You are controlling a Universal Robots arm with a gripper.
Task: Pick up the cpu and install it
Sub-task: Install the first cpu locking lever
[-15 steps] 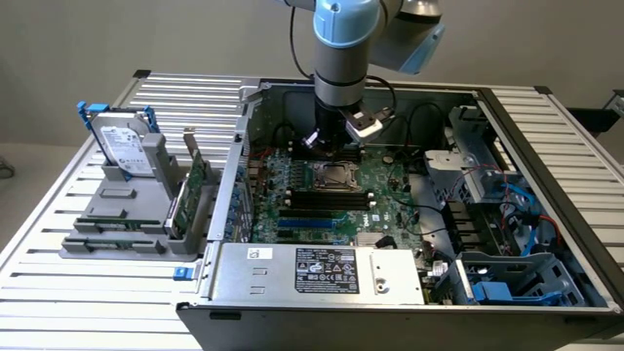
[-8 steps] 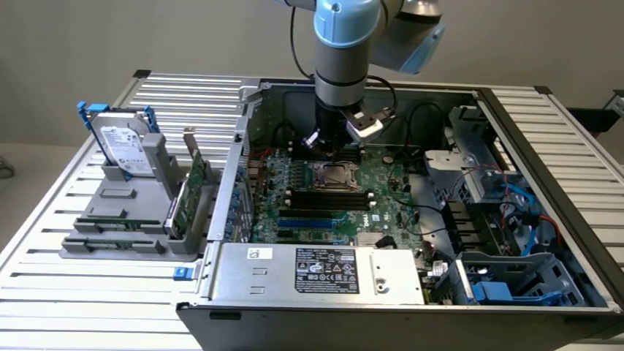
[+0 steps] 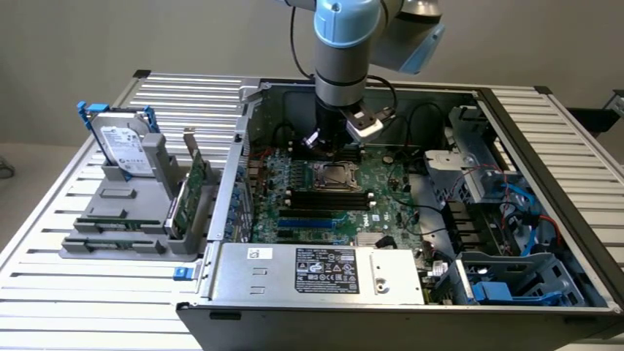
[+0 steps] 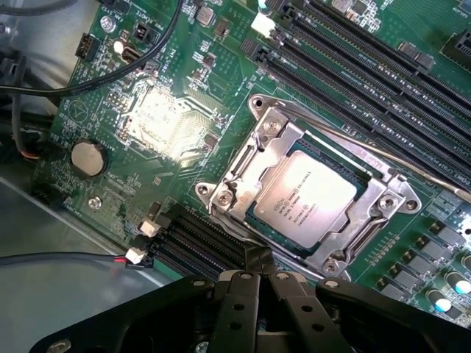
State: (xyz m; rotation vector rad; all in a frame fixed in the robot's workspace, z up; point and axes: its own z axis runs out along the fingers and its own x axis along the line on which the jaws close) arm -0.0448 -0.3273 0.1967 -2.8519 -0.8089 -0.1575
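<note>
On the exterior view's left, hard drive (image 3: 127,142) upright in grey rack (image 3: 122,219), green cards (image 3: 190,186) beside it. At centre, inside open case (image 3: 410,292), gripper (image 3: 337,150) shut, holding nothing, poised just above socket (image 3: 338,177). In wrist view, cpu (image 4: 305,198) seated flat in socket (image 4: 246,187) on motherboard (image 4: 184,73), fingers (image 4: 243,287) pressed together just beside it, not touching.

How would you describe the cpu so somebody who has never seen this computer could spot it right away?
Start at the open grey computer case and find the green motherboard on its floor. Near the board's middle sits a silver metal socket frame, beside long black memory slots. The small flat square silver-grey cpu lies inside that frame, the only printed metal square there.
</note>
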